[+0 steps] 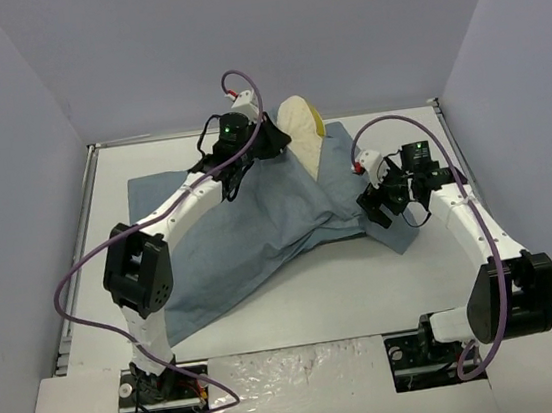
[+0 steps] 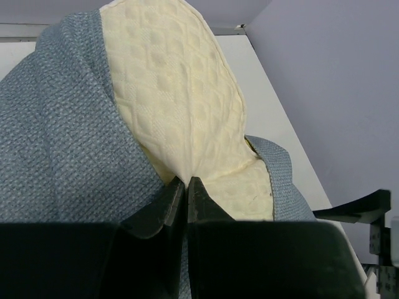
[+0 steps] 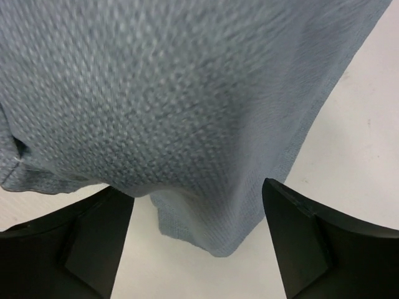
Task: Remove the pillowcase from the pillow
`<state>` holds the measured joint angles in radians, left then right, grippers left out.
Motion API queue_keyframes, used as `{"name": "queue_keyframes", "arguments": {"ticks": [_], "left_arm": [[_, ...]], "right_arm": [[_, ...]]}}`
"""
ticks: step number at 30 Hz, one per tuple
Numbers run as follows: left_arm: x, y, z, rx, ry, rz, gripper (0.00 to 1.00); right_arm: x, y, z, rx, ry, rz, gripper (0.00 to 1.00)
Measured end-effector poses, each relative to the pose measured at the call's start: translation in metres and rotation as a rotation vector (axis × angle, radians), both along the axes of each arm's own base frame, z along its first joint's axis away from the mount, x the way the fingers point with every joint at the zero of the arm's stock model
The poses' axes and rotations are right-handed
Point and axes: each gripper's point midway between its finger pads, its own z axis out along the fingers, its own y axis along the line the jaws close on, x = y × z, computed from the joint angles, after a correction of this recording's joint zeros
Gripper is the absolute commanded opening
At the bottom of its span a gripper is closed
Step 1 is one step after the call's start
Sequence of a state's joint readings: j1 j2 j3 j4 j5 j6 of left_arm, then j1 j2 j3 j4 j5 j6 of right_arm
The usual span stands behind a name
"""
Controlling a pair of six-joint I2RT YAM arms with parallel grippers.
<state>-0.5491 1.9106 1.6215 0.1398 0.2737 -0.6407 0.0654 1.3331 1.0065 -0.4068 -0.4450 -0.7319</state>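
Closest to the left wrist camera, the left gripper is seen clamped almost shut on a fold of the pillow, right at the hem of the pillowcase. Only one end of the cushion is bared, at the far side of the table. The right gripper is held spread wide over the cover's loose right corner with nothing grasped, so most of the stripping is judged to remain.
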Motion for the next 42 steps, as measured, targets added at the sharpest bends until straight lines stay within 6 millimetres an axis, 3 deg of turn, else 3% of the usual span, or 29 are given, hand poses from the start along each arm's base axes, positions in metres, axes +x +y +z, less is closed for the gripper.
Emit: {"name": "queue_keyframes", "arguments": {"ticks": [2, 3, 6, 13, 18, 22, 26, 34, 42], "left_arm": [[0.0, 0.003, 0.005, -0.007, -0.004, 0.002, 0.02], [0.0, 0.006, 0.009, -0.011, -0.008, 0.004, 0.02], [-0.003, 0.013, 0.018, -0.022, -0.015, 0.01, 0.02], [-0.017, 0.035, 0.038, -0.075, -0.014, 0.022, 0.02], [-0.022, 0.066, 0.049, -0.114, -0.008, 0.072, 0.02], [-0.021, 0.101, 0.07, -0.169, -0.014, 0.13, 0.02], [-0.026, 0.127, 0.094, -0.224, -0.033, 0.156, 0.02], [-0.036, 0.129, 0.1, -0.281, -0.013, 0.113, 0.02], [-0.029, 0.142, 0.112, -0.388, 0.009, 0.142, 0.02]], "right_arm": [[-0.003, 0.001, -0.007, -0.01, 0.006, 0.044, 0.57], [-0.004, 0.002, -0.01, -0.017, 0.007, 0.066, 0.38], [-0.003, 0.004, -0.014, -0.028, 0.005, 0.117, 0.0], [-0.008, -0.003, -0.005, 0.005, -0.066, 0.177, 0.0], [-0.011, -0.03, 0.012, 0.008, -0.149, 0.132, 0.0], [-0.011, -0.049, -0.003, 0.019, -0.125, 0.106, 0.0], [-0.014, -0.048, -0.02, 0.036, -0.095, 0.136, 0.0], [-0.022, -0.038, -0.042, 0.035, -0.053, 0.211, 0.0], [-0.035, -0.024, -0.059, 0.006, -0.036, 0.317, 0.0]]}}
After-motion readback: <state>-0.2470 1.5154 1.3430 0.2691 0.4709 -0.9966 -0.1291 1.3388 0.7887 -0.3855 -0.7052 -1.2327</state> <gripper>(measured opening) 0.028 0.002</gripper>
